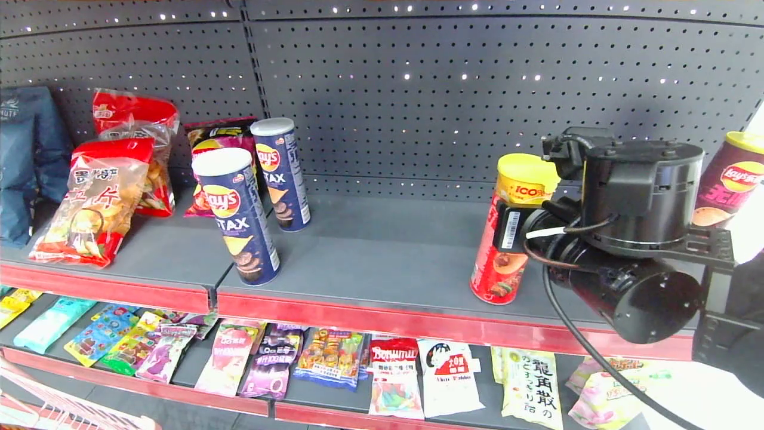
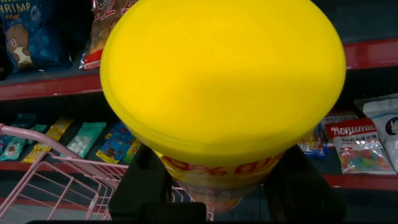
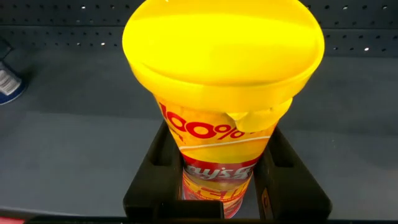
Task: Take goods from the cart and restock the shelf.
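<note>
Here, R claw (image 3: 221, 190) grips red can (image 3: 222, 87), L claw (image 2: 221, 190) grips 2nd can (image 2: 222, 81), body lid-hidden.

Shelf (image 1: 382, 251) w/ chip cans (image 1: 239, 215) — bags (image 1: 95, 203)

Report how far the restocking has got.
Looks done: blue chip cans stand on the upper shelf beside the snack bags. In hand: the right hand is closed on a red chip can standing near the shelf's front edge, not yet let go; the left hand holds another yellow-lidded can near the pink cart. Left: release the first, shelve the second; the cart's contents cannot be seen.
</note>
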Robot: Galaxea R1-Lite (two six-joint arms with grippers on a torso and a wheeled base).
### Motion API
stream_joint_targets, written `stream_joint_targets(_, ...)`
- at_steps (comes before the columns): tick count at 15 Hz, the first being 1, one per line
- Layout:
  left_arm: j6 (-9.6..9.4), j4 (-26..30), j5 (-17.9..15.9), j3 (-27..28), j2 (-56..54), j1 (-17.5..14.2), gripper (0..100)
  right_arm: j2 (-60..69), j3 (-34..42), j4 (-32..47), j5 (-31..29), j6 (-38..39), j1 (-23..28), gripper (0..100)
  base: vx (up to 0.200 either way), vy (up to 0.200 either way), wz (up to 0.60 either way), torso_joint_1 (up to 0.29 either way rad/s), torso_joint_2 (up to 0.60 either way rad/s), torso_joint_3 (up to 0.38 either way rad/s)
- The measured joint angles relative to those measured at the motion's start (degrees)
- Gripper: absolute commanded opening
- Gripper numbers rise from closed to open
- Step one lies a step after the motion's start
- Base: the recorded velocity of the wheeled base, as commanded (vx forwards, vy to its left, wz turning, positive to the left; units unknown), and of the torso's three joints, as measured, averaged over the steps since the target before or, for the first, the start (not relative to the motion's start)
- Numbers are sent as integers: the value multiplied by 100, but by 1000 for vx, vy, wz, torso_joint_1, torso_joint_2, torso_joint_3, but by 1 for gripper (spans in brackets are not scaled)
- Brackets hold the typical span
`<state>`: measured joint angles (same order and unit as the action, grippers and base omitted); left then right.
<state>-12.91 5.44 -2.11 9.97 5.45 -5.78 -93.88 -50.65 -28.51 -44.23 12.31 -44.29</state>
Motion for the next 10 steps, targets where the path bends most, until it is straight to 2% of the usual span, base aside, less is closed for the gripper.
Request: stream_joint_targets(10, -2, 0, 0, -13, 0, 0, 0, -2, 104, 22, -605, -139, -118, 0, 0, 0, 0, 0, 0, 0)
